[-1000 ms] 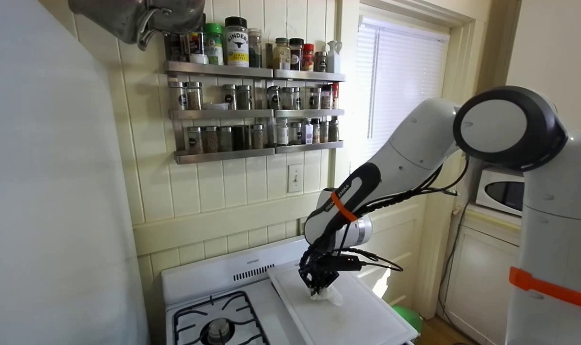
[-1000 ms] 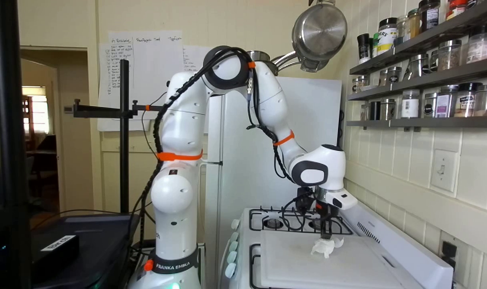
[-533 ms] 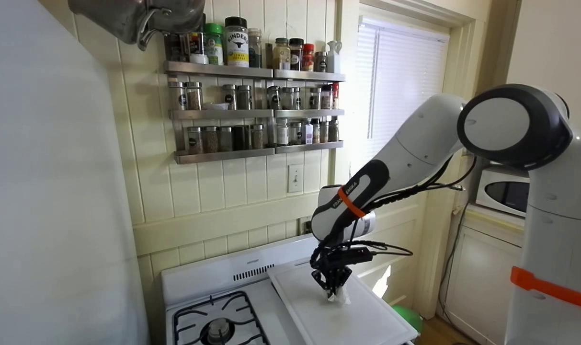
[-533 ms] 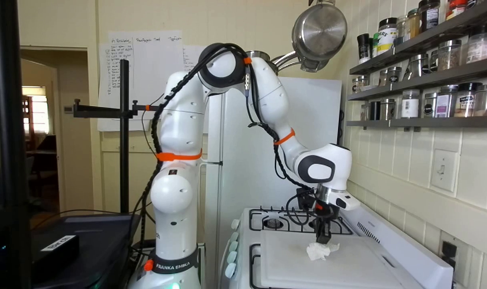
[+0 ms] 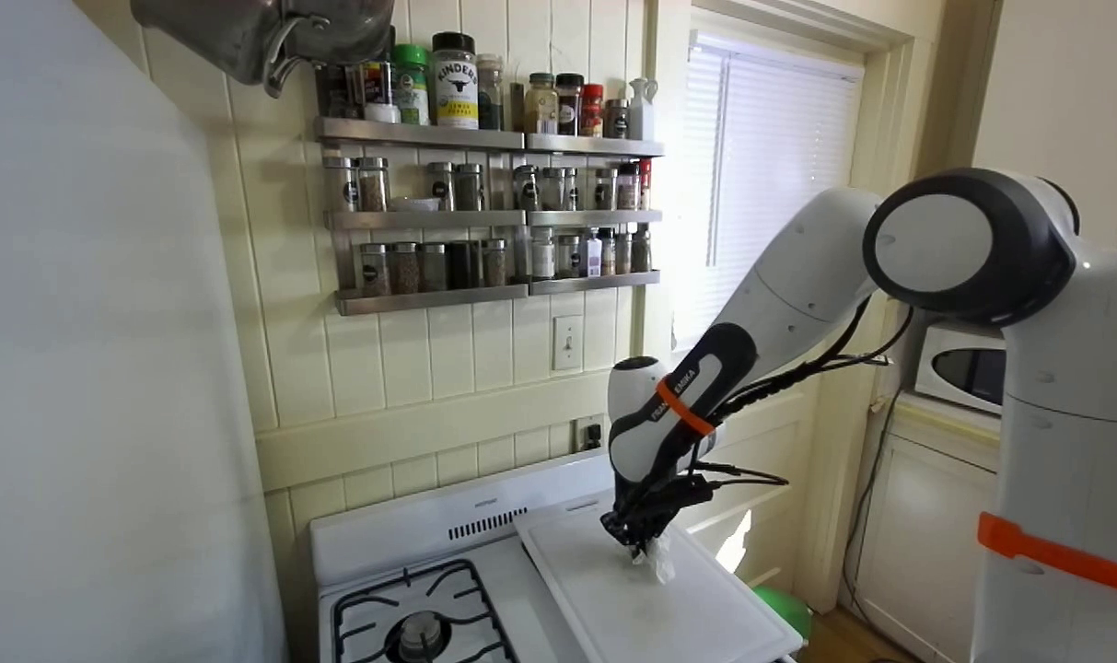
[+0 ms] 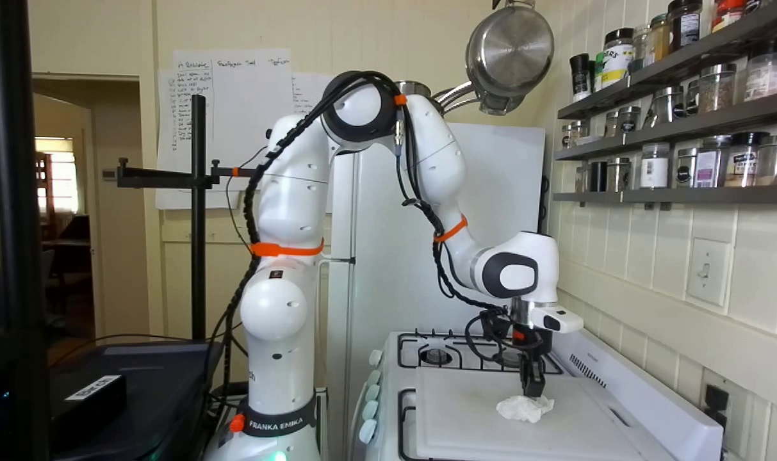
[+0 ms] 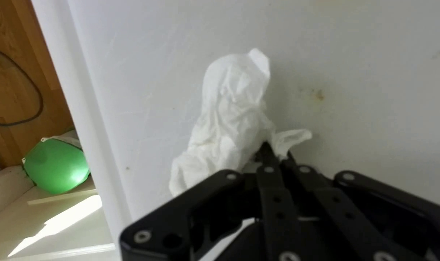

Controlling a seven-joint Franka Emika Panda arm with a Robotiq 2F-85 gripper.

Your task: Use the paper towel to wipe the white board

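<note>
A crumpled white paper towel (image 7: 230, 119) is pinched in my gripper (image 7: 278, 154), whose fingers are shut on one edge of it. Most of the wad spreads out beside and ahead of the fingertips, lying against the white board (image 7: 132, 90). In both exterior views the gripper (image 5: 639, 552) points down over the board (image 5: 705, 626), with the towel (image 6: 523, 408) under its tips. The board lies flat across part of the stove. A small brown spot (image 7: 318, 95) and fainter marks show on its surface, right of the towel in the wrist view.
Uncovered burner grates (image 5: 420, 635) lie beside the board. The stove's raised back panel (image 6: 644, 390) and the wall run along its rear. Shelves of spice jars (image 5: 429, 216) and a hanging pan (image 6: 510, 51) are higher up. A green object (image 7: 56, 165) sits beyond the board's edge.
The gripper has dragged the towel across the board, first toward the stove's knob side, then back toward the wall. The towel has shifted and bunched differently. The grip has stayed shut.
</note>
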